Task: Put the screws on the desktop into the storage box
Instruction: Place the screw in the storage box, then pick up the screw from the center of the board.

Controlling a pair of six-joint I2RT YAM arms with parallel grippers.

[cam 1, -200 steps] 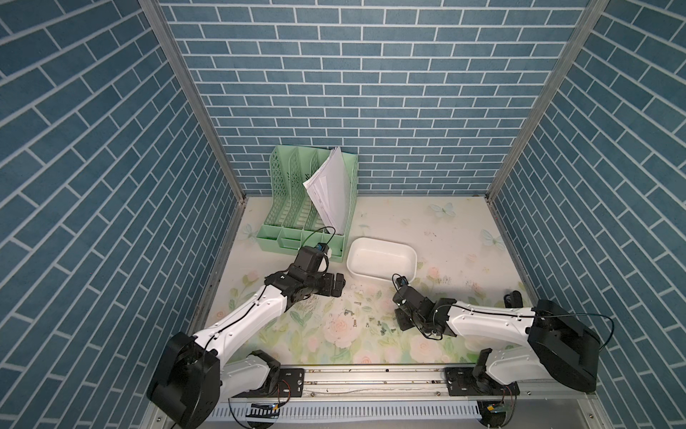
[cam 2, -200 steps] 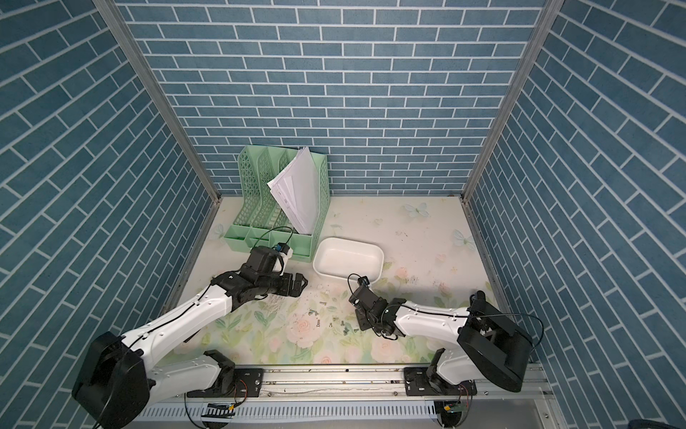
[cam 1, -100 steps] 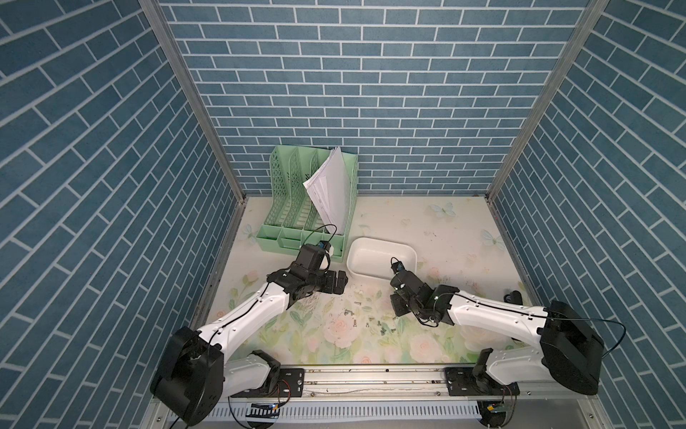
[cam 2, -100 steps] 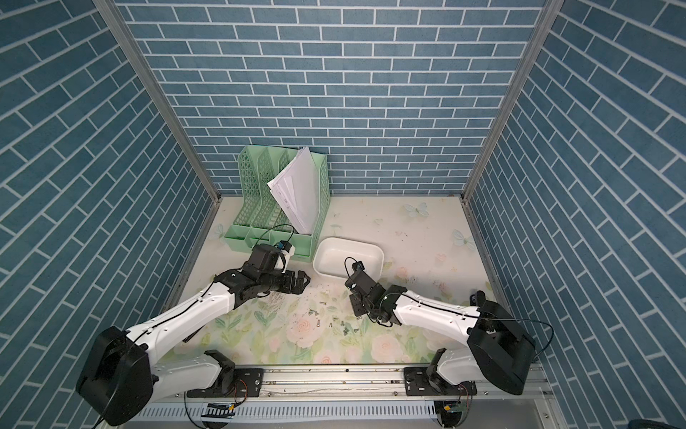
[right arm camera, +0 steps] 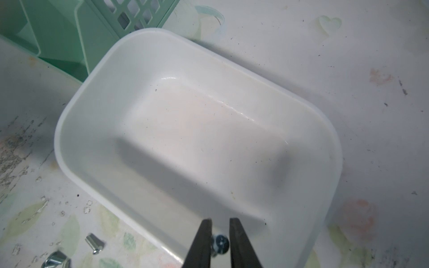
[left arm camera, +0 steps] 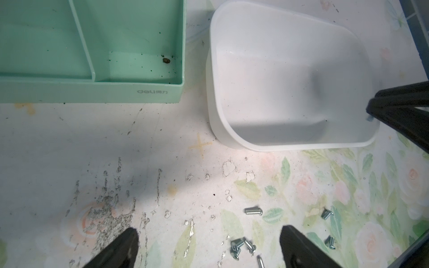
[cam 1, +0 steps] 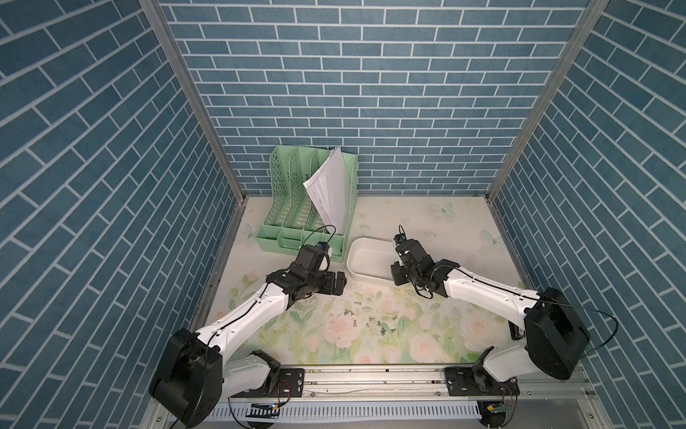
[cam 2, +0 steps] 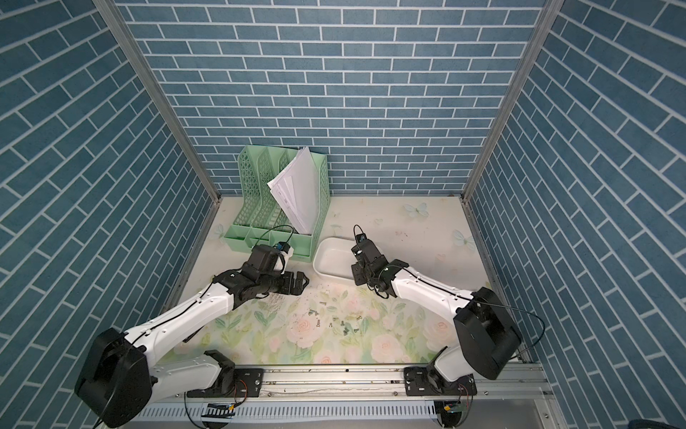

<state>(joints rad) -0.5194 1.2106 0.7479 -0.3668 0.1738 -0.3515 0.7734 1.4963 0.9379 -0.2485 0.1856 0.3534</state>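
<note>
The storage box (right arm camera: 92, 120) is empty. The right gripper (right arm camera: 220, 220) pinches one screw (right arm camera: 220, 243) above its rim, and the left gripper (left arm camera: 209, 229) gapes empty. About a dozen screws (cam 1: 380, 328) lie on the desk (cam 1: 427, 230), lower centre in both top views.
</note>
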